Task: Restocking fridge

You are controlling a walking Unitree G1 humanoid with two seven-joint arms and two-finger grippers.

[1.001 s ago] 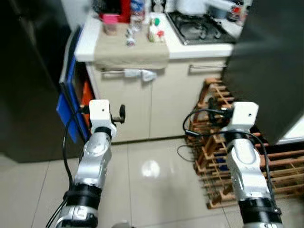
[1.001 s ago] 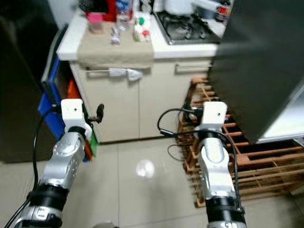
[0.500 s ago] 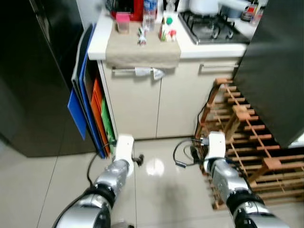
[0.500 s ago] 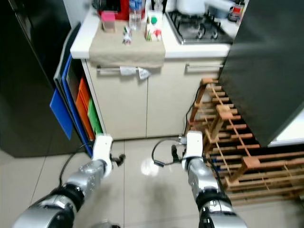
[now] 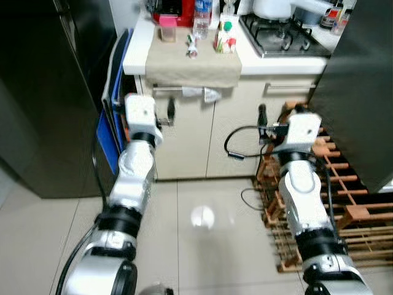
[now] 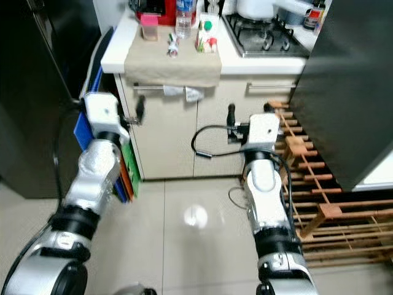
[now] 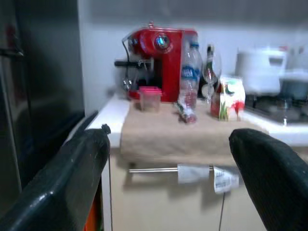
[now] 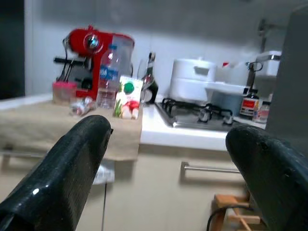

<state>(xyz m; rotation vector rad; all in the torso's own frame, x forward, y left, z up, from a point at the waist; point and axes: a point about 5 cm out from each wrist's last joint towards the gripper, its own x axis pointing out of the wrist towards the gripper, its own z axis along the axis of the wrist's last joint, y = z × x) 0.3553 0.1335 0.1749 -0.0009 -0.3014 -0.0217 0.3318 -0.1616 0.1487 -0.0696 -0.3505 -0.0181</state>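
Observation:
A clear water bottle (image 5: 201, 11), a juice carton (image 5: 225, 38), a pink-lidded tub (image 5: 166, 27) and a small packet (image 5: 191, 46) stand on a beige cloth (image 5: 193, 64) on the counter. The dark fridge (image 5: 49, 92) rises at the left, its door closed. My left gripper (image 5: 171, 114) is raised in front of the cabinet, below the counter edge, open and holding nothing. My right gripper (image 5: 263, 117) is at the same height to the right, also open and holding nothing. In the left wrist view the bottle (image 7: 191, 72) and carton (image 7: 229, 98) lie ahead between the fingers (image 7: 72, 178).
A red coffee machine (image 7: 161, 62) stands behind the bottle. A gas hob (image 5: 285, 37) and white pot (image 8: 195, 86) are further right. Blue and orange boards (image 5: 110, 135) lean beside the cabinet. A wooden rack (image 5: 344, 203) sits low right under a dark panel (image 5: 362, 92).
Both arms, a little lower half a second ago, have risen to cabinet-handle height. The camera has shifted, so the counter sits further right in view.

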